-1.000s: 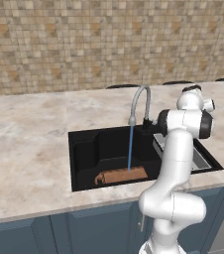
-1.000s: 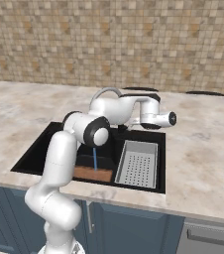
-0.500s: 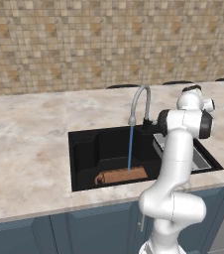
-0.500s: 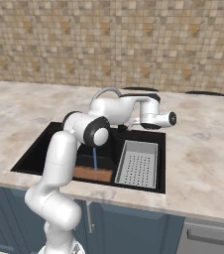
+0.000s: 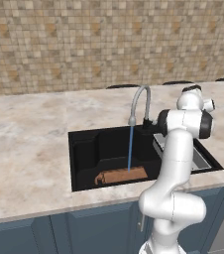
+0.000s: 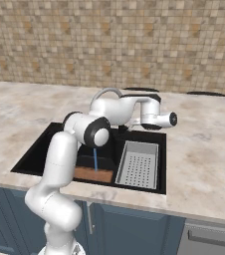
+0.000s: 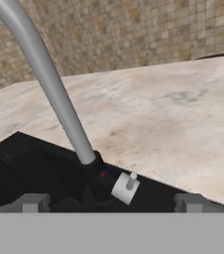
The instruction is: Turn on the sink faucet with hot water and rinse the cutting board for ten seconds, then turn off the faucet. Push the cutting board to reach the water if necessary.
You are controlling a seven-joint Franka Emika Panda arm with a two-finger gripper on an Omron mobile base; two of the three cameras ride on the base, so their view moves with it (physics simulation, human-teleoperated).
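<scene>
One wide-open claw (image 7: 109, 201) straddled the sink faucet (image 7: 59, 99) base; a clumsy closing could miss its small handle (image 7: 125, 187), leaving the water (image 5: 130, 149) running on the cutting board (image 5: 123, 175).

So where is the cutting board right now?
In the left base view the cutting board lies flat on the sink floor by the front wall, under the water stream.

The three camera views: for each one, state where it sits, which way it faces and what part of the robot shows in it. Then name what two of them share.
Left base view: behind the arm to its left, looking forward and down at the sink; the white arm rises at lower right.
Right base view: behind to its right, looking at the same sink and a grey perforated tray; the arm rises at lower left.
Hand view: on the hand, facing the sink faucet base; two finger tips show.
Shared: both base views show the water falling on the cutting board.
</scene>
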